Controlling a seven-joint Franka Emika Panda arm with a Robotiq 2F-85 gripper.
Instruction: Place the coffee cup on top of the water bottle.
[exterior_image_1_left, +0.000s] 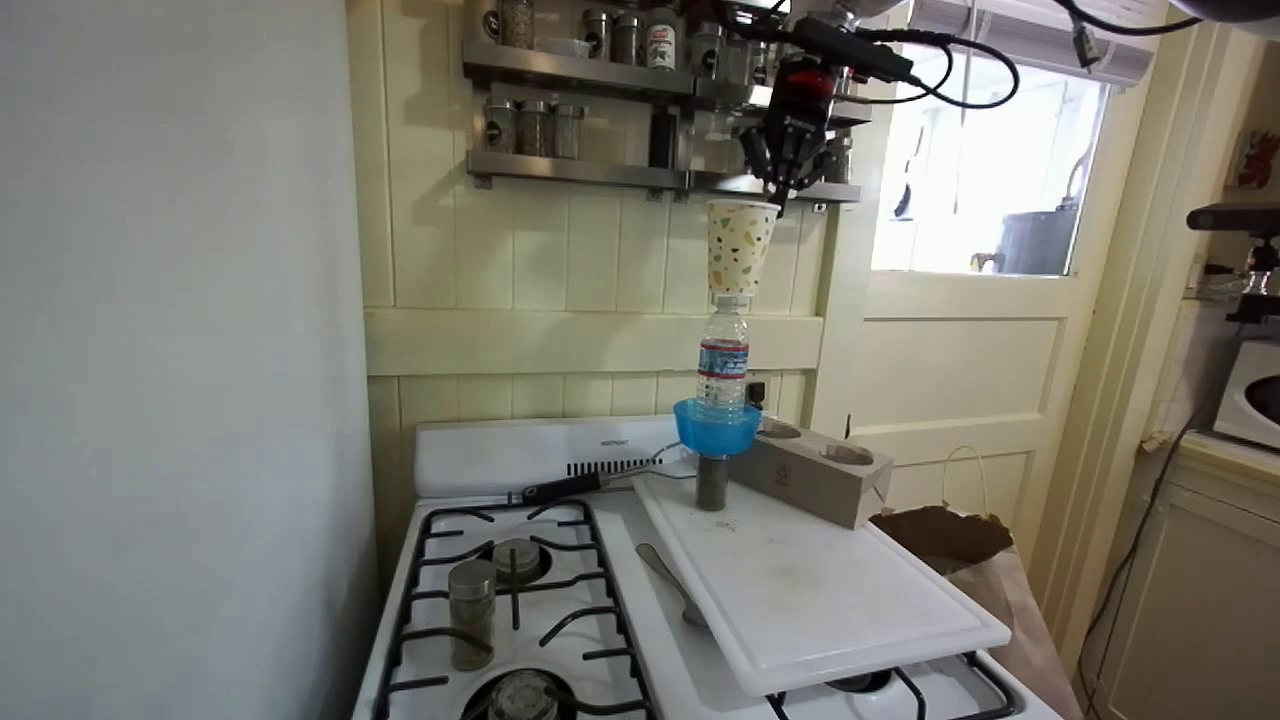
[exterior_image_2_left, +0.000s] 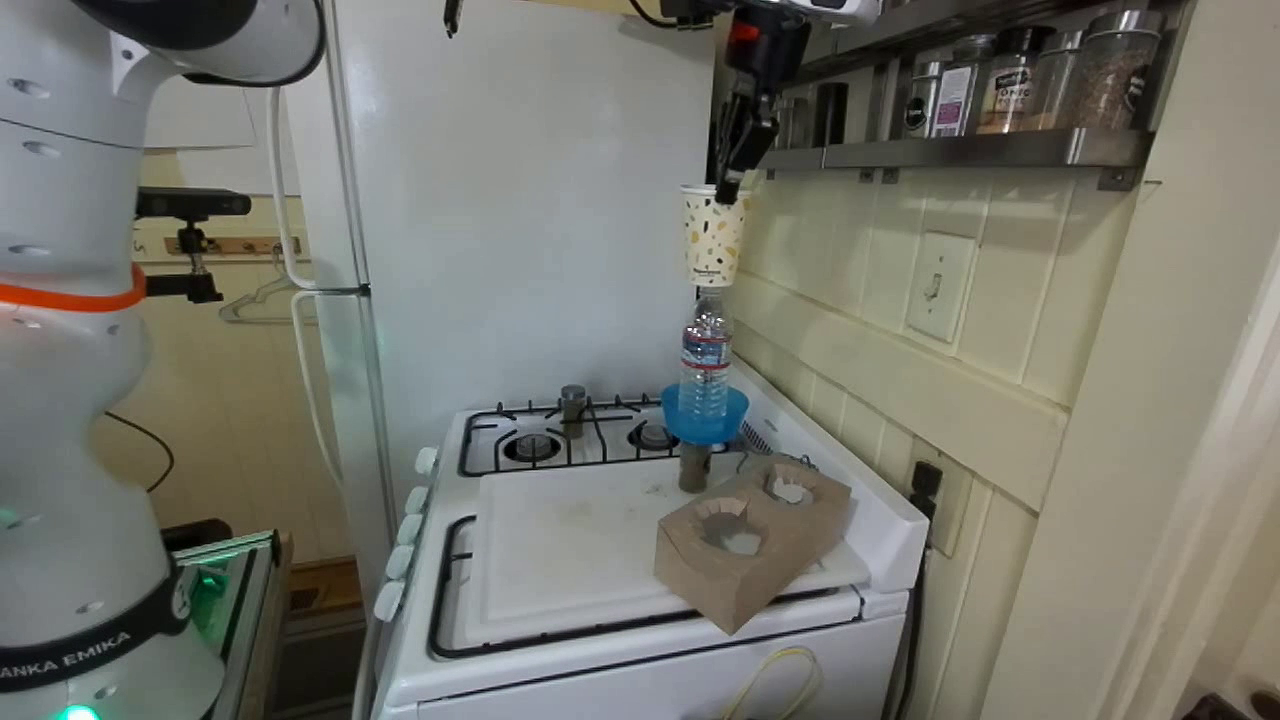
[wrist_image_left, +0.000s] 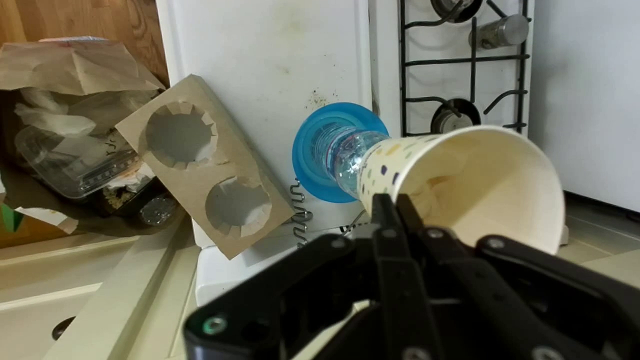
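Note:
The coffee cup (exterior_image_1_left: 740, 250), cream with coloured speckles, stands upright at the top of the water bottle (exterior_image_1_left: 723, 362), its base at the cap; whether it rests there I cannot tell. Both show likewise in the exterior view with the cup (exterior_image_2_left: 711, 240) and bottle (exterior_image_2_left: 706, 352). The clear bottle with a blue label stands in a blue bowl (exterior_image_1_left: 716, 432), which sits on a small jar (exterior_image_1_left: 711, 485). My gripper (wrist_image_left: 392, 200) is shut on the cup's rim, one finger inside and one outside. In the wrist view the cup (wrist_image_left: 485, 185) hides the bottle's cap.
The jar stands on a white cutting board (exterior_image_1_left: 800, 580) over the stove, beside a cardboard holder (exterior_image_2_left: 750, 540). Spice shelves (exterior_image_1_left: 580, 170) are on the wall behind my gripper. Another jar (exterior_image_1_left: 471, 615) stands on the burner grate. A paper bag (wrist_image_left: 75, 135) is beyond the stove.

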